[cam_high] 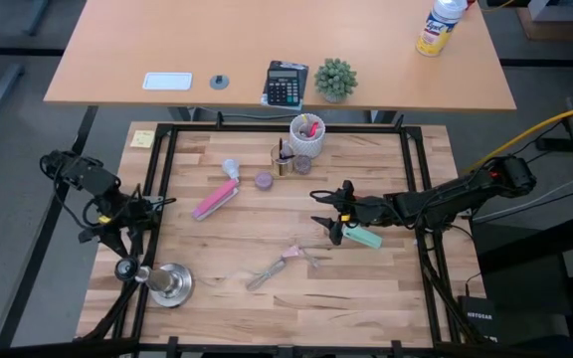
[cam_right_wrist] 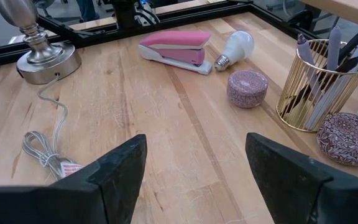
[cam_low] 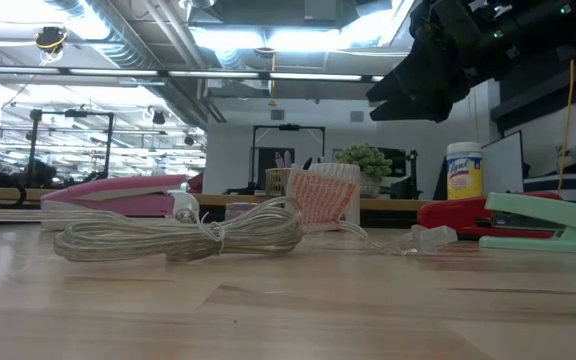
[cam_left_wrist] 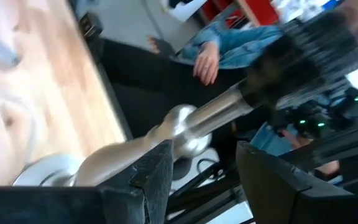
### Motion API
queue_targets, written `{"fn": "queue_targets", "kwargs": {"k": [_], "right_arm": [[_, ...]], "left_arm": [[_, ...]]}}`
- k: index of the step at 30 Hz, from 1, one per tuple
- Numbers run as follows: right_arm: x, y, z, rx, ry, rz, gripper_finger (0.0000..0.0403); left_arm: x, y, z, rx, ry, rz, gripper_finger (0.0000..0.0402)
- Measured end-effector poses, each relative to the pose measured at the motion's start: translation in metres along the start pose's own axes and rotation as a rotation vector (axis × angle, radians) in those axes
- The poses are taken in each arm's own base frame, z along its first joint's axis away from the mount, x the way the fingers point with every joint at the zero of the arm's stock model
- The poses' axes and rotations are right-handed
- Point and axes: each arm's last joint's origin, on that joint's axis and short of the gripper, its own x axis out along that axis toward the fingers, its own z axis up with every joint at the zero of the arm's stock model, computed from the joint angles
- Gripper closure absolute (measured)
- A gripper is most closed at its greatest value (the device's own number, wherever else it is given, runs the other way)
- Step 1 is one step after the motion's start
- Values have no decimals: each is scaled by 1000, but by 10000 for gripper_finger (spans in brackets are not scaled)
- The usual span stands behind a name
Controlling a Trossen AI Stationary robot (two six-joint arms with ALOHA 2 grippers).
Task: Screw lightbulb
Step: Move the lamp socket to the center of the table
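The white lightbulb (cam_high: 231,167) lies on its side on the table's far middle, next to a pink stapler (cam_high: 215,199); it also shows in the right wrist view (cam_right_wrist: 235,46). The silver socket stand (cam_high: 167,284) stands on its round base at the near left corner. My left gripper (cam_high: 119,242) is open just to the far side of the stand's top; in the left wrist view the stand's neck (cam_left_wrist: 185,127) shows just past the open fingers. My right gripper (cam_high: 331,225) is open and empty above the table's middle, pointing left toward the bulb.
A small purple round cap (cam_high: 264,180) and a gold pen holder (cam_high: 283,159) sit right of the bulb. The stand's coiled clear cord (cam_high: 282,261) lies near the middle. A mint stapler (cam_high: 364,237) lies under my right arm. A white cup (cam_high: 306,134) stands at the far edge.
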Motion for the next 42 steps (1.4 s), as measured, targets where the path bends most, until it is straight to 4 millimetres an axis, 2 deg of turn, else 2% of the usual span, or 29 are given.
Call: {"fn": "queue_targets", "kwargs": {"k": [9,19,25,30,35,42], "right_arm": [[0,0,0,0,0,0,123],[0,0,0,0,0,0,123],[0,0,0,0,0,0,123],[0,0,0,0,0,0,123],[0,0,0,0,0,0,123],[0,0,0,0,0,0,123]], "left_arm": [[0,-1,0,27,9,-25,234],[0,-1,0,265,8,-32,234],[1,0,2,456,-30,39,234],[14,3,10,429,-24,22,234],[31,9,13,349,73,-34,234],[34,8,14,331,115,-110,234]]}}
